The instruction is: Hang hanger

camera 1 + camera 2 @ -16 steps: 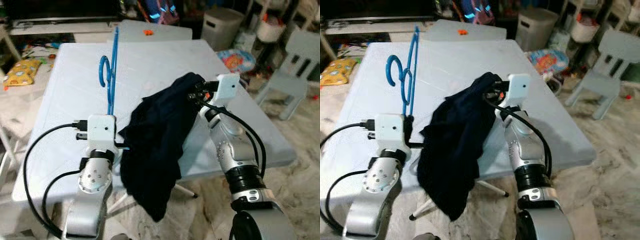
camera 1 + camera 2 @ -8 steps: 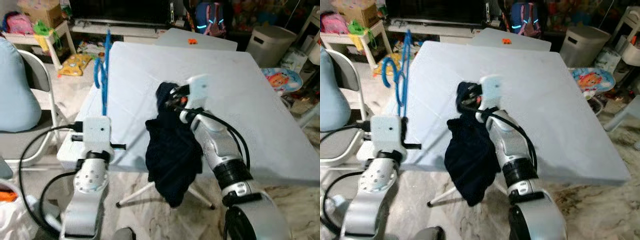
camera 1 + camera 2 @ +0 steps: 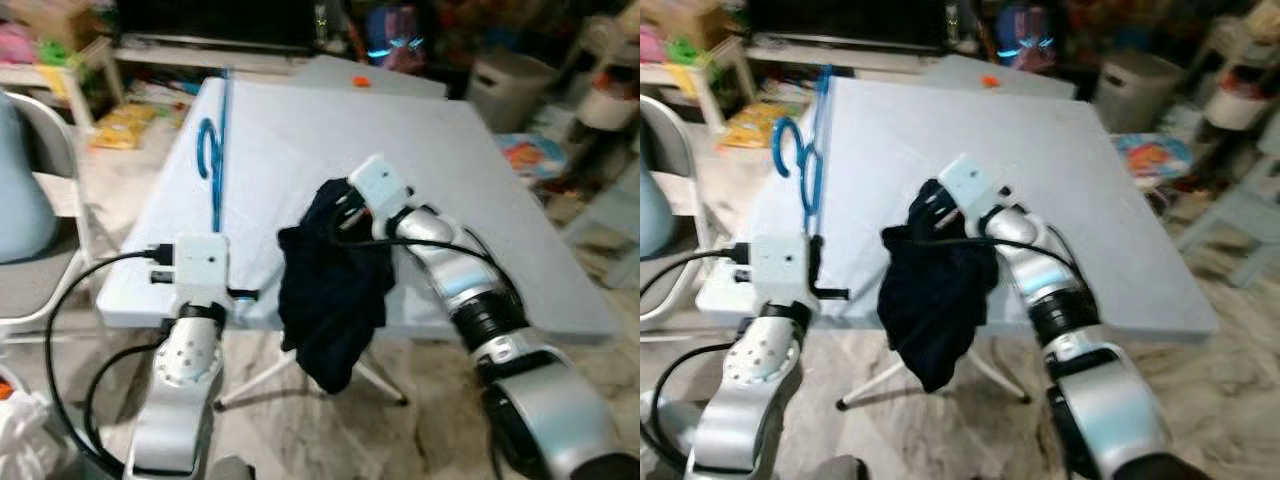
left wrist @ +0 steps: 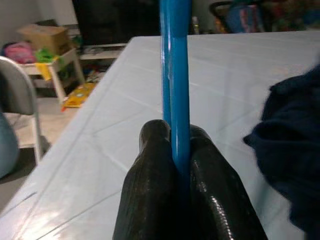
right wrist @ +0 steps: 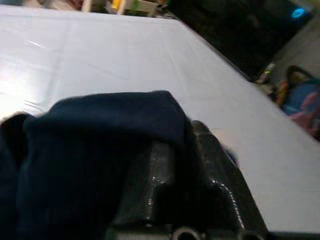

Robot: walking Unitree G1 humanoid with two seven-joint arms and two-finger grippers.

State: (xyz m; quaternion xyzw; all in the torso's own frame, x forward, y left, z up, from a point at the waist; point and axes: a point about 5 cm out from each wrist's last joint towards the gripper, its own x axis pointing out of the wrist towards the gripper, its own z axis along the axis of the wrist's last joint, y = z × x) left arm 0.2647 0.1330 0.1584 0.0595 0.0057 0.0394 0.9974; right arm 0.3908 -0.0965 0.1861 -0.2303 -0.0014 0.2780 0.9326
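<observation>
Cluttered playroom behind, pale table (image 3: 480, 200) ahead: the hanger (image 3: 213, 160) stands at ten o'clock, stiff and light. Left wrist view: left gripper (image 4: 179, 150) clamped on its rod. Right wrist view: right gripper (image 5: 170, 165) pinches limp dark cloth (image 5: 90, 150).

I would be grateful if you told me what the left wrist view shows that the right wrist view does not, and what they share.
Left wrist view: the left end effector, its black fingers shut on the blue hanger, with a grey chair and a cardboard box behind.

Right wrist view: the right end effector holding the dark garment, which drapes over it, and a backpack on the floor.

Both: the pale blue table and the dark garment.
</observation>
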